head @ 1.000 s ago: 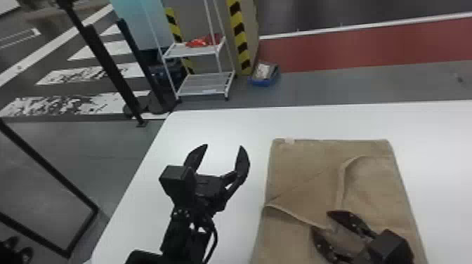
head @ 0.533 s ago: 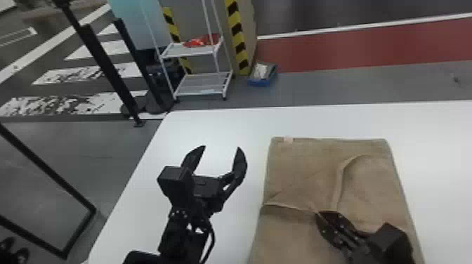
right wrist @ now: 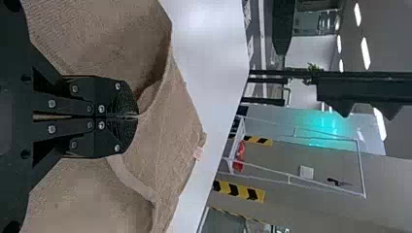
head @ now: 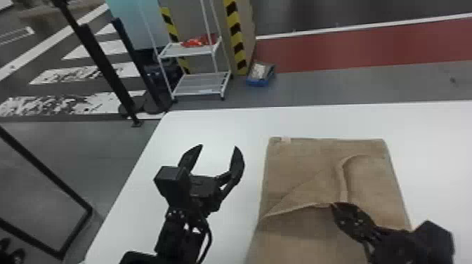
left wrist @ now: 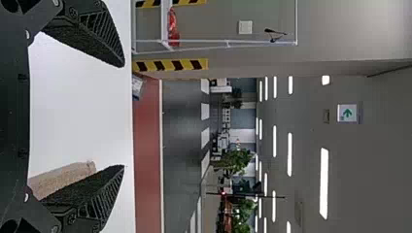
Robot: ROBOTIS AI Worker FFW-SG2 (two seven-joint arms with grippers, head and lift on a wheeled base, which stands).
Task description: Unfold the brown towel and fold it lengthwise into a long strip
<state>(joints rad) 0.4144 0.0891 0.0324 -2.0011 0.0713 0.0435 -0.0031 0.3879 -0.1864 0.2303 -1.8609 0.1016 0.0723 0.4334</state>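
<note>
With the right claw [head: 333, 206], I'm pinching the towel [head: 302, 172] by its loose flap's corner, fingers pressed together there. The towel is lying partly folded on the table [head: 435, 147], its far end just short of the far edge. The left claw [head: 218, 146] is hanging spread between the towel and the left edge. I'm judging the pinch shallow: pulling could slip it, or snagging the layer beneath could drag everything askew.

Brown towel [head: 302, 168], white table [head: 316, 121], black fingers [head: 237, 163], yellow-and-black striped tape [head: 236, 35], red floor band [head: 351, 49]
</note>
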